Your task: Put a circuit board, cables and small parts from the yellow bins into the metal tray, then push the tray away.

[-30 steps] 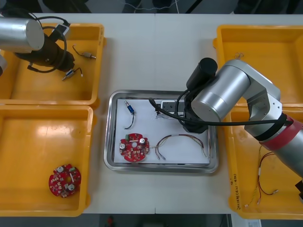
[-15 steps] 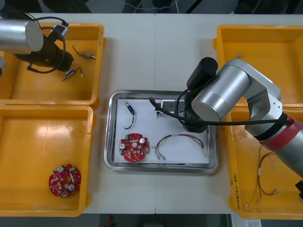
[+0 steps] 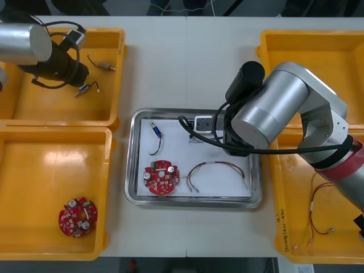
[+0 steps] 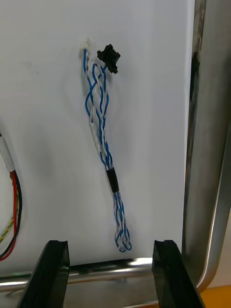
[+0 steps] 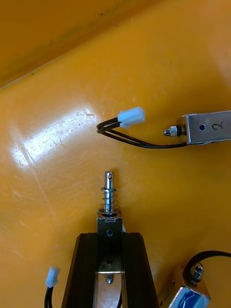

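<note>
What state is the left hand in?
Shut: the left hand clamps a small metal part between its fingers, in a yellow bin.

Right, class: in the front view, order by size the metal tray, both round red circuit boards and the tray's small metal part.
1. Shiny metal tray
2. Round red circuit board in tray and red board in yellow bin: alike, tied
3. Small metal part

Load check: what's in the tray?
Circuit board, small metal part, red and yellow cable, blue and white cable under the open right gripper; its arm hides the rest. Left gripper grips another part.
</note>
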Action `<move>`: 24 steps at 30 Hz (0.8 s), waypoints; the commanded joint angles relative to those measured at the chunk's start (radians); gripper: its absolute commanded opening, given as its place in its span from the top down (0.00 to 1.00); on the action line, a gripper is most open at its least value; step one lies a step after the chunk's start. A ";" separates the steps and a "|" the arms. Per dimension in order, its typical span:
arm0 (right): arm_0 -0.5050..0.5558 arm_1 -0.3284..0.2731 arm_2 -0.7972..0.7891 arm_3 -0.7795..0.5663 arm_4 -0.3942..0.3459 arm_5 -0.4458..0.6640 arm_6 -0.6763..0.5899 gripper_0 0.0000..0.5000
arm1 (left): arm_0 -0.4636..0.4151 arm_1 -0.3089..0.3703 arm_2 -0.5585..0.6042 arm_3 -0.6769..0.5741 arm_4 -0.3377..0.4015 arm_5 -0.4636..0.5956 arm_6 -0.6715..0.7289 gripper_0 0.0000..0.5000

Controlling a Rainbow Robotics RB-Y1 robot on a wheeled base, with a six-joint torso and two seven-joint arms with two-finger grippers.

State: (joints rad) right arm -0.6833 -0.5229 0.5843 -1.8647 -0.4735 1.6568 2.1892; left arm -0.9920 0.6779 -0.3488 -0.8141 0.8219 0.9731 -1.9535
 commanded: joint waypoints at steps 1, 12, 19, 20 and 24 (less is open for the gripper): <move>0.005 0.017 -0.101 -0.056 0.009 0.086 0.030 0.00 | -0.004 0.017 -0.002 -0.030 0.016 0.032 -0.084 1.00; 0.005 0.043 -0.334 -0.163 0.010 0.263 0.011 0.00 | -0.004 0.074 0.117 -0.143 0.005 0.242 -0.062 1.00; 0.007 0.035 -0.491 -0.232 0.027 0.263 -0.005 0.00 | -0.004 0.092 0.180 -0.220 -0.032 0.391 0.018 1.00; 0.015 0.034 -0.518 -0.246 0.029 0.263 -0.006 0.00 | -0.004 0.092 0.182 -0.246 -0.055 0.421 0.050 1.00; 0.074 0.004 -0.600 -0.315 0.027 0.263 -0.017 0.00 | -0.004 0.089 0.180 -0.349 -0.124 0.550 0.185 1.00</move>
State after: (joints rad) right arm -0.6638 -0.4930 0.0594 -2.0998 -0.4545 1.9166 2.1888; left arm -0.9913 0.7227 -0.1913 -1.0632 0.7435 1.4465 -1.9442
